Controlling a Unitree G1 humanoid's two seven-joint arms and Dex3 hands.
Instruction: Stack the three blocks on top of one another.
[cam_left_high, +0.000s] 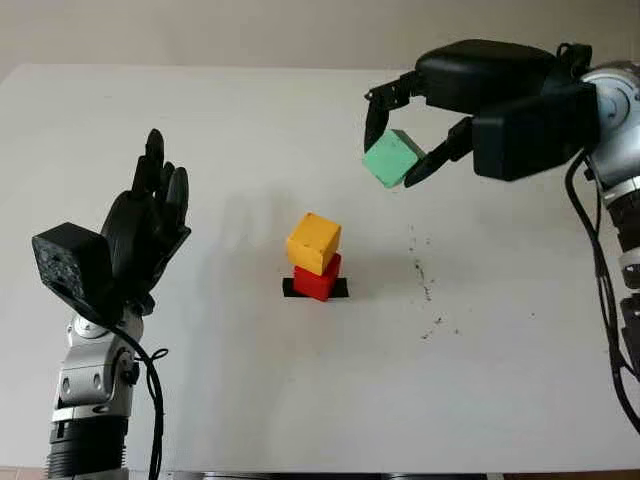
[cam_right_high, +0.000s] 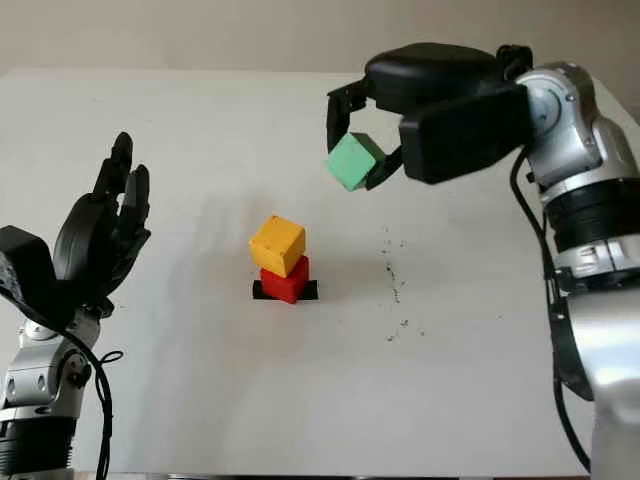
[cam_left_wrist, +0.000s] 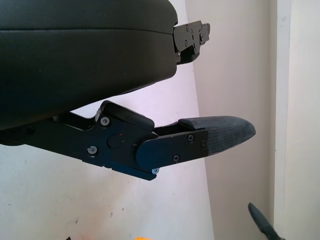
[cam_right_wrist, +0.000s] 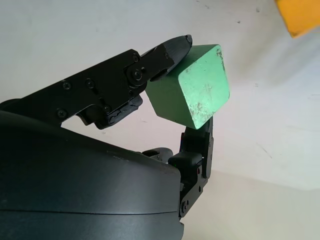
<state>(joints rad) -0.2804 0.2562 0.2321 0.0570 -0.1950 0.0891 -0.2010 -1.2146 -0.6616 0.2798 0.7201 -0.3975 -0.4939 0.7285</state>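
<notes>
The green block (cam_left_high: 391, 158) is clamped in the right robot hand (cam_left_high: 415, 125), raised toward the surface's far edge. The yellow block (cam_left_high: 313, 242), stacked on the red (cam_left_high: 318, 279), lies nearer and leftward. The left robot hand (cam_left_high: 150, 225) is open.

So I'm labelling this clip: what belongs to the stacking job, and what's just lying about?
Job: green block held in the right hand; yellow block atop red block.
Lying about: black marker strip under the red block; dark specks; open left hand, raised.
</notes>
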